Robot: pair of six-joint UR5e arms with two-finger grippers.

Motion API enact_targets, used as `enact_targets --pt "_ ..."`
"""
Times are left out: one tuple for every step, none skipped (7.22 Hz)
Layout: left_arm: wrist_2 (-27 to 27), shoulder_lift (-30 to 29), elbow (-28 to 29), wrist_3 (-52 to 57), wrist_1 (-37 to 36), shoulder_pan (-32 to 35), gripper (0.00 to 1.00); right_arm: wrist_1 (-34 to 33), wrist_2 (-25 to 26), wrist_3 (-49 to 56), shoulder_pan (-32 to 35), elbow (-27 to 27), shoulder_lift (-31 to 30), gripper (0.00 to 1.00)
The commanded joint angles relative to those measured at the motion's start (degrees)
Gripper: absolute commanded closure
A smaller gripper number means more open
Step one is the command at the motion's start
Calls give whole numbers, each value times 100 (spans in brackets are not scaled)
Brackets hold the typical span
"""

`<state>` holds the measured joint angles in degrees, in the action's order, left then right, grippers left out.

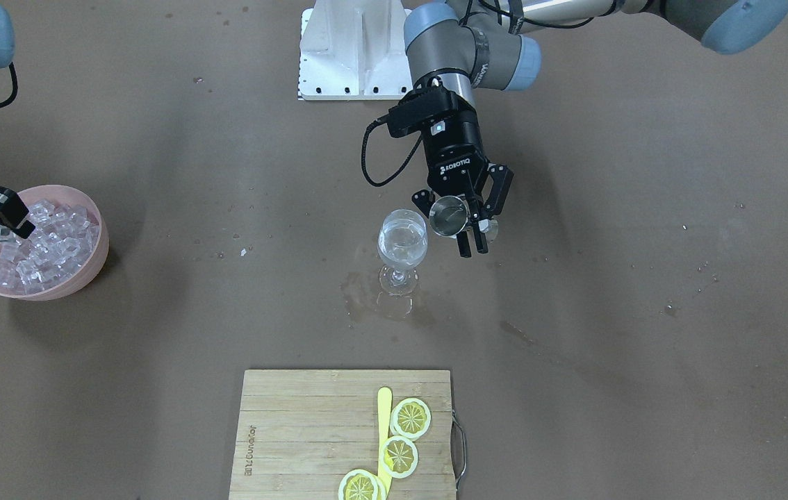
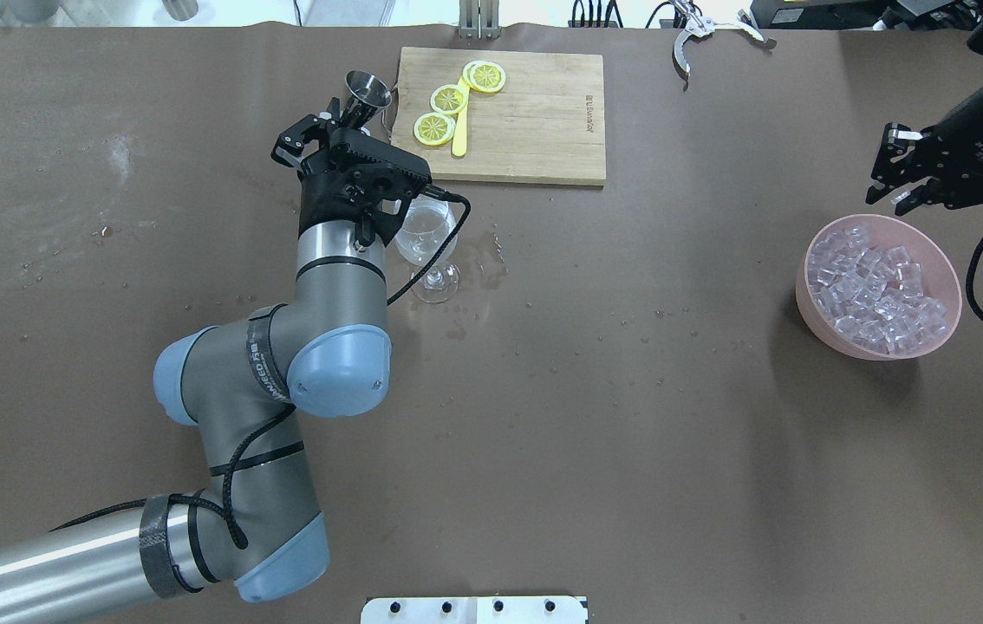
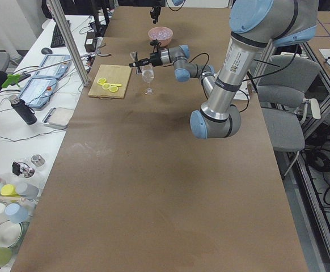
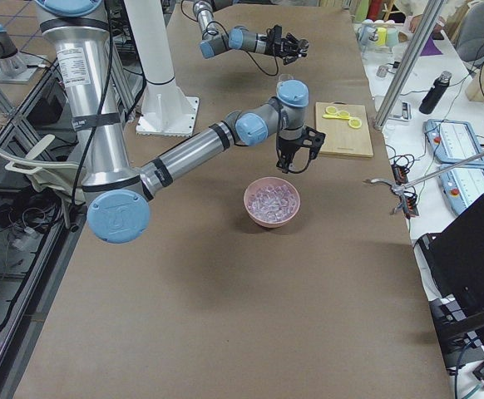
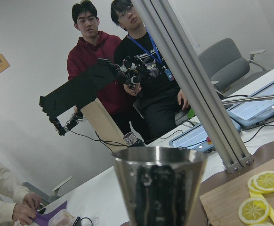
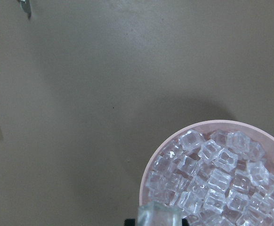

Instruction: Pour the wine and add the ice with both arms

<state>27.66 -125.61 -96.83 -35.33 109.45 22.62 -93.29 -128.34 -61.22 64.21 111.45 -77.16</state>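
**Brown Worktop, White Side Desk, Pale Wall**

A brown worktop (image 2: 630, 433) lies beneath the left claw (image 1: 460, 223). Just past the claw's far side an aluminium post (image 5: 193, 89) rises. A cluttered white side desk (image 3: 6, 141) lies beyond it, where two people (image 5: 141, 61) are before a pale wall (image 5: 28, 33). Behind the claw, grey office chairs (image 3: 287, 71) stand on a tiled floor (image 3: 318, 238).

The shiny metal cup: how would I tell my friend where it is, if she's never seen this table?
Find the wine glass standing mid-table, near the wooden cutting board. Right beside it, the left gripper holds the metal cup in the air. It's shiny steel and off the table; the glass is see-through.
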Motion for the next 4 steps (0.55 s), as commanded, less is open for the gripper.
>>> enact_targets --pt "-417 -7 6 271 -160 -188 100 -110 81 5 -58 70 96 67" --pt "-619 19 41 394 -170 -301 100 -110 177 5 -93 79 87 67" --pt "-778 72 23 491 -170 -355 100 -110 230 -4 -111 105 61 67" --pt "-953 81 84 500 -178 -433 100 -128 248 -13 -163 157 35 67"
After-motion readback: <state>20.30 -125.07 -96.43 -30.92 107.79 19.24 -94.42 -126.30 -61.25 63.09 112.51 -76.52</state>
